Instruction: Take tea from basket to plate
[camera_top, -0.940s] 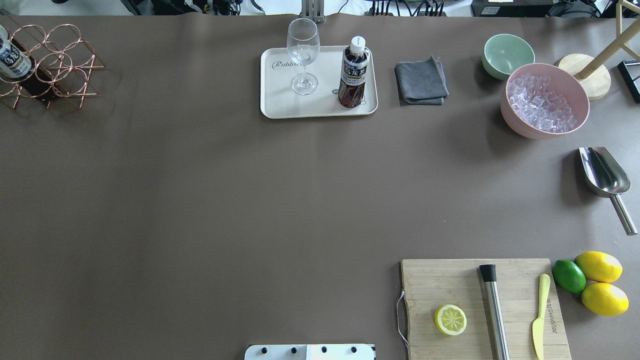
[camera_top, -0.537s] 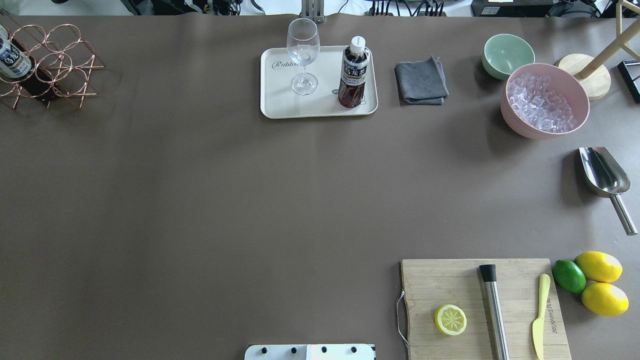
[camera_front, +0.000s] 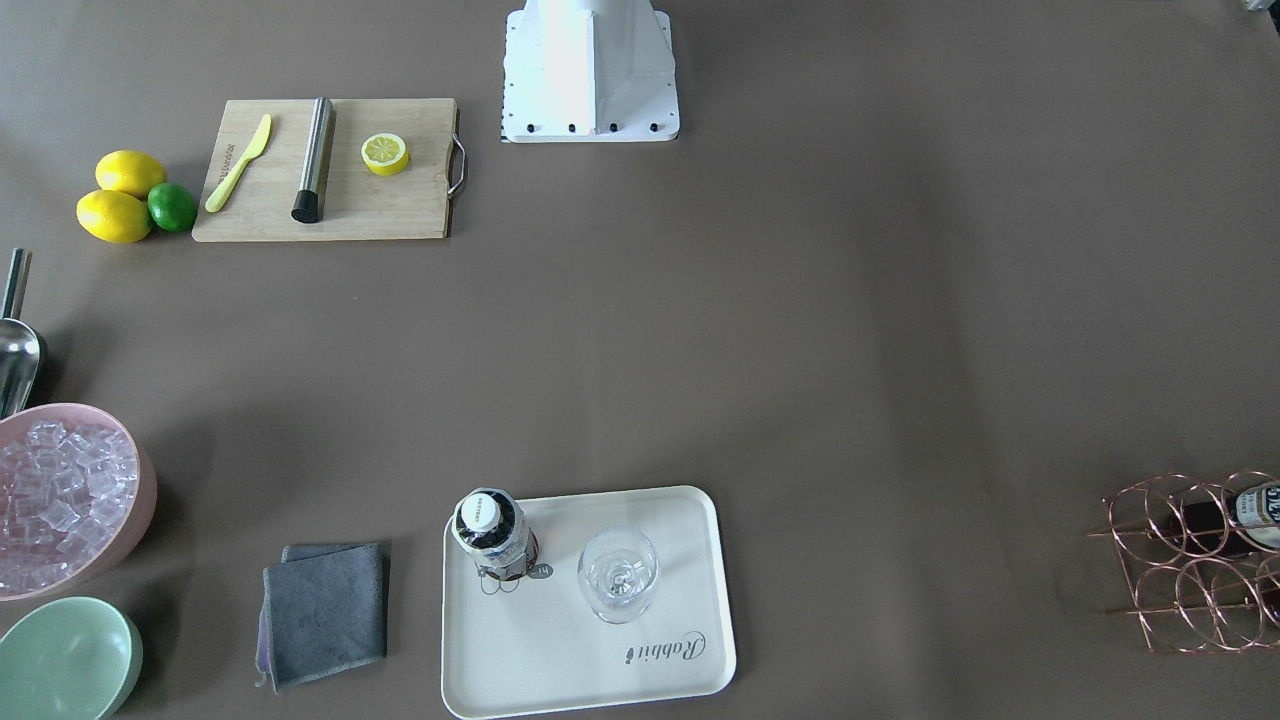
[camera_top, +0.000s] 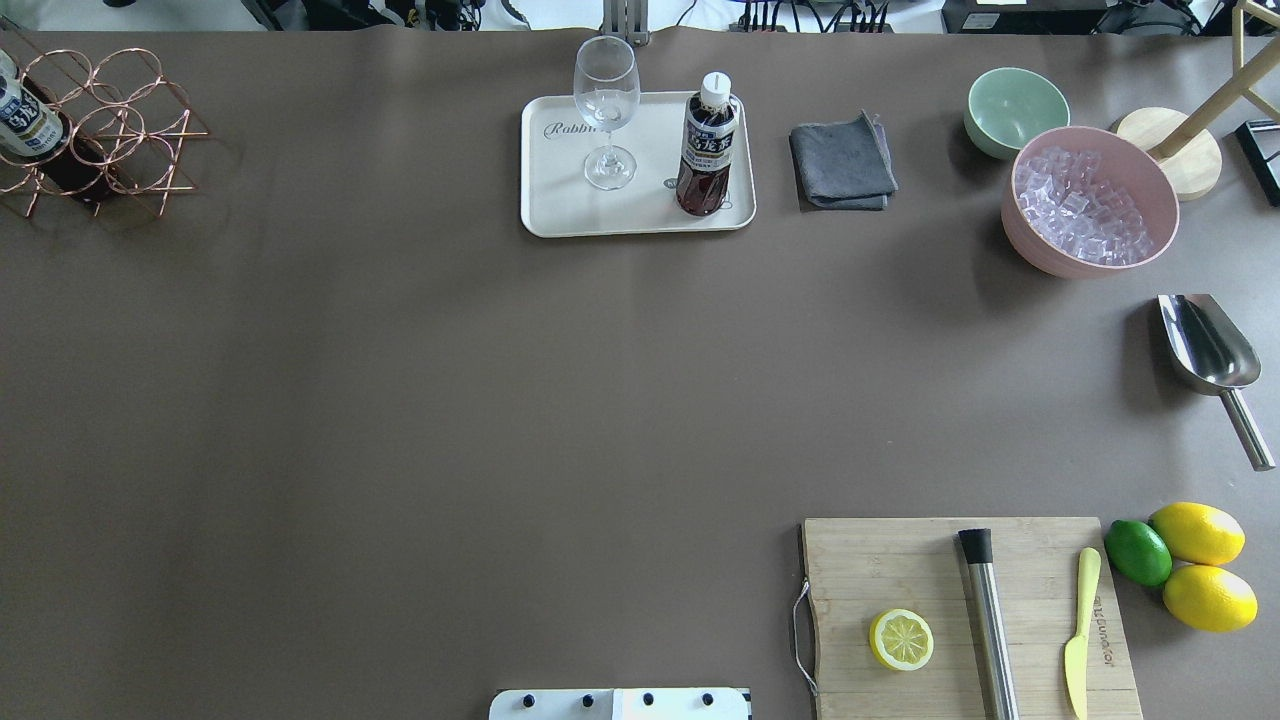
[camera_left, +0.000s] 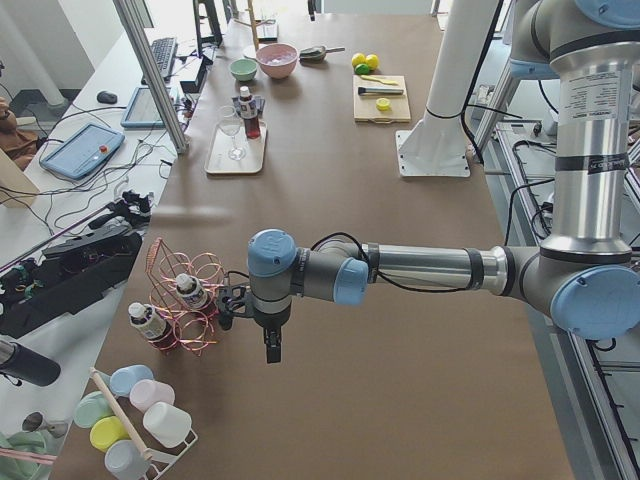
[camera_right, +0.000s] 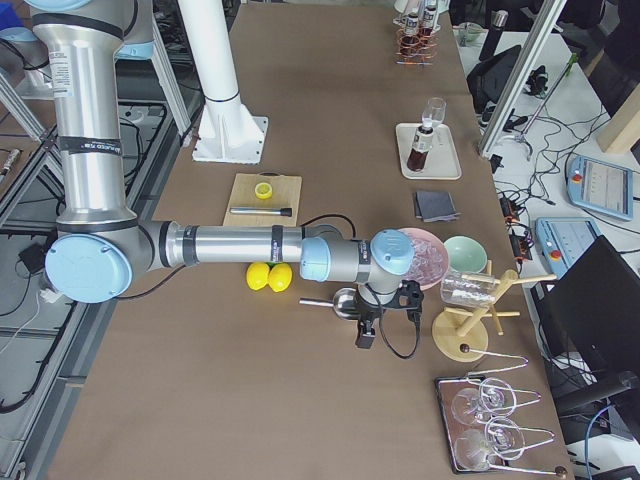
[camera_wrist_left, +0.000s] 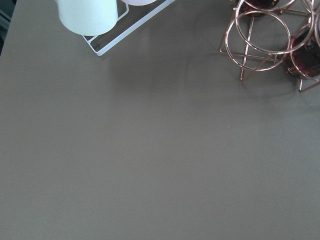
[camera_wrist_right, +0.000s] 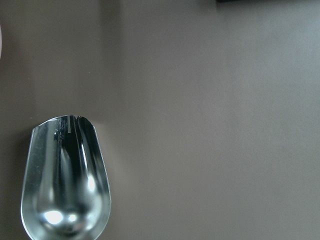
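Upright on the plate (camera_top: 560, 212), at its right end in the overhead view: the tea (camera_top: 706, 145). Long axis vertical, white screw cap on top, dark brown liquid below a white-grey printed label. Seen almost end-on from the front-facing camera, cap toward the lens. On the same plate, near the tea but not touching it, a clear stemmed glass (camera_top: 606, 110), also upright. Plate cream-white, smooth, rectangular with rounded corners, "Rabbit" in script at the end by the glass.

Well apart, at the far left corner of the worktop (camera_top: 400, 400): the basket (camera_top: 115, 125), thin copper-coloured wire bent into round rings. In one of its cells, a second bottle (camera_top: 22, 118) of the same kind.

Left claw (camera_left: 272, 348) visible in the exterior left view only. Pointing down over bare worktop, just beside the basket and apart from it. Whether spread or clenched, cannot tell, but nothing sits between the fingers. From the left wrist camera, matte brown worktop, with basket rings in the top right corner and a white cup on a thin white wire rack at the top left.

Right claw (camera_right: 366, 335) visible in the exterior right view and at the top edge of the exterior left view. Pointing down near the polished metal scoop (camera_top: 1205, 345) and the pink bowl (camera_top: 1025, 248) of clear ice cubes. Spread or clenched, again cannot tell. From the right wrist camera, the scoop's shiny curved blade at lower left, lying on the worktop.
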